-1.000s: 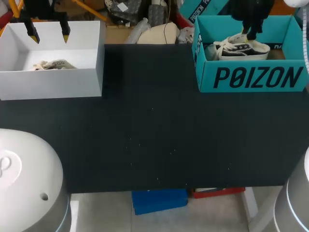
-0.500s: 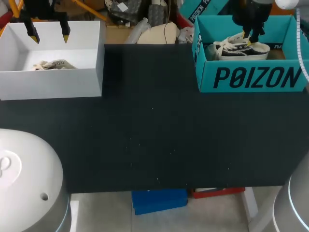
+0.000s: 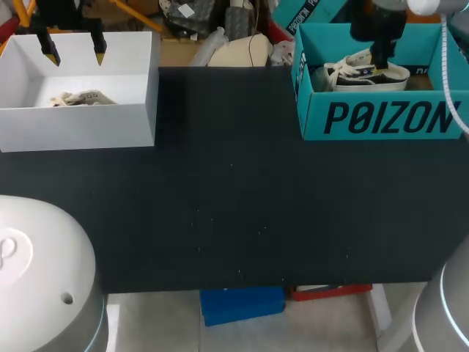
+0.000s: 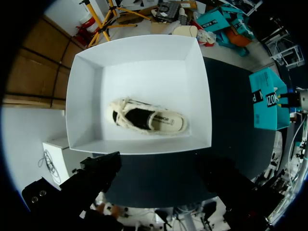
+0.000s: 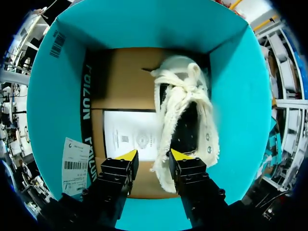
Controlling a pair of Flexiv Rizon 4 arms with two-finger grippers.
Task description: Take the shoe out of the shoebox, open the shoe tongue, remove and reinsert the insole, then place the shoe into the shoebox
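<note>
Grippers over two boxes: at left, the left gripper hangs with fingers spread above a white box holding a second shoe. At right, the right gripper — jaws apart, pinching nothing — sits low inside the teal shoebox. The laced shoe runs lengthwise away from it, offset ahead of one finger rather than the gap — the right arm is far nearer.

Teal shoebox wall close on one side of shoe
</note>
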